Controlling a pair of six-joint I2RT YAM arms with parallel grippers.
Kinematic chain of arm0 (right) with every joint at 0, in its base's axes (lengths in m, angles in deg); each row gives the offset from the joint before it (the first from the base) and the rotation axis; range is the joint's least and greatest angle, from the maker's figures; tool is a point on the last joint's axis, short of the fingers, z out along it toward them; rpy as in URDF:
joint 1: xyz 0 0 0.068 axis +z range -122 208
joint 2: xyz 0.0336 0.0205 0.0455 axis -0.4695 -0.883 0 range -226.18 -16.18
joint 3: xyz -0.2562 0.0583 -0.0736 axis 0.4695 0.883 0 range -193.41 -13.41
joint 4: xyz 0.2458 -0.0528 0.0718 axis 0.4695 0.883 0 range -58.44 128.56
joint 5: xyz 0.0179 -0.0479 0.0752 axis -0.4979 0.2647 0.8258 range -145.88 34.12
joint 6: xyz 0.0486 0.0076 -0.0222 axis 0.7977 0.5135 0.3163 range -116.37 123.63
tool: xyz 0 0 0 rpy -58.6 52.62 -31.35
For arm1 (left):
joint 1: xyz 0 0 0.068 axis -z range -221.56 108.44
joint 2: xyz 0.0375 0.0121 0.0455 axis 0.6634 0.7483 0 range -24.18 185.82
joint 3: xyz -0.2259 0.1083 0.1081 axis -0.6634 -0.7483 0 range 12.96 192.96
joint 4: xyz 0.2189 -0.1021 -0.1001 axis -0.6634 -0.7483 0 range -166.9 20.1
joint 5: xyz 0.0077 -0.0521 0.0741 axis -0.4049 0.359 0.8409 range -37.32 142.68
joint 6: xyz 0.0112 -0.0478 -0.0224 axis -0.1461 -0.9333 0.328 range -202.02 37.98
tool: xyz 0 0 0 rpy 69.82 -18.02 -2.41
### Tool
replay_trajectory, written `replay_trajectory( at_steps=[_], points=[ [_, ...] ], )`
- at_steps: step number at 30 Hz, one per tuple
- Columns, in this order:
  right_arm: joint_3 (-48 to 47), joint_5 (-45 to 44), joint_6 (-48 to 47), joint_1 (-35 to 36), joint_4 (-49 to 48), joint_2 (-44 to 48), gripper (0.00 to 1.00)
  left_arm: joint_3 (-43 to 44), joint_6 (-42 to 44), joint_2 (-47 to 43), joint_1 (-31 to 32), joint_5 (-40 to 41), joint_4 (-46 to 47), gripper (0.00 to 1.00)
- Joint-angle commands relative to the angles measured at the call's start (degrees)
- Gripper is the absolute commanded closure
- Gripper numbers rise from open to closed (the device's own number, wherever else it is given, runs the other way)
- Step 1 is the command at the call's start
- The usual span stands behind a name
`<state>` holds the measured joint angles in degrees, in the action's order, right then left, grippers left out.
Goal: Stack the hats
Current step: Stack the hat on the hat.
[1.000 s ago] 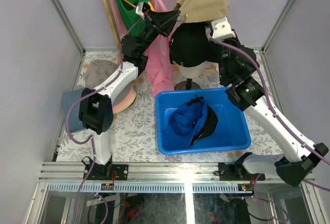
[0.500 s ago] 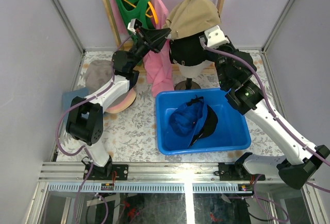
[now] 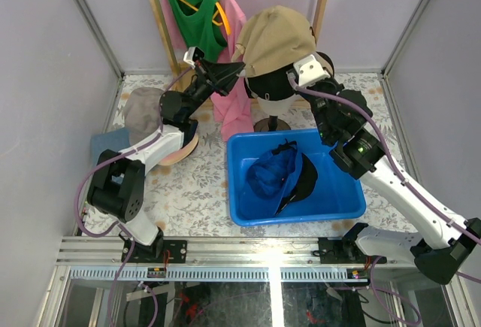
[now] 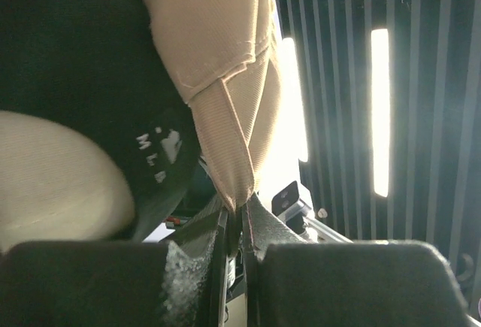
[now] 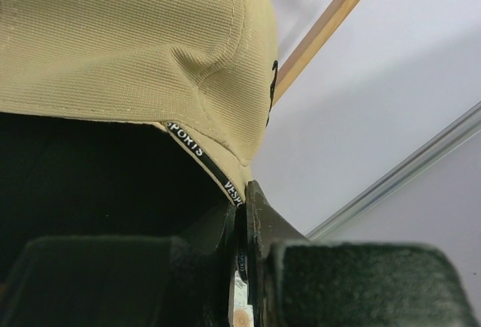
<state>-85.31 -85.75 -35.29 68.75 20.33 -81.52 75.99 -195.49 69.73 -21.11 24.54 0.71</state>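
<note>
Pale walls are enclosing a floral-patterned bench, where a mannequin head is wearing a black cap. Both arms are holding the khaki cap over its crown. The left gripper is pinching the cap's left edge, jaws nearly closed on the fabric, and the right gripper is clamping the opposite rim likewise. The cap is hanging side to side between them, almost directly above the black one. The next move likely calls for a level pull straight down, with both arms equally near.
</note>
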Motion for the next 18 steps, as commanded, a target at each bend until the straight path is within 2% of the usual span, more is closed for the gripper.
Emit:
replay_trajectory(
  at_steps=[1, 18],
  points=[
    [1.63, -10.36, 1.83, 0.03, -3.84, 4.56, 1.00, -3.15, 0.78, -1.38, -2.25, -1.93, 5.46, 1.00],
    [10.02, -12.14, 6.04, 1.38, -1.17, 8.20, 1.00, -8.84, 1.58, -0.81, -2.25, -2.04, 6.83, 1.00]
  ],
)
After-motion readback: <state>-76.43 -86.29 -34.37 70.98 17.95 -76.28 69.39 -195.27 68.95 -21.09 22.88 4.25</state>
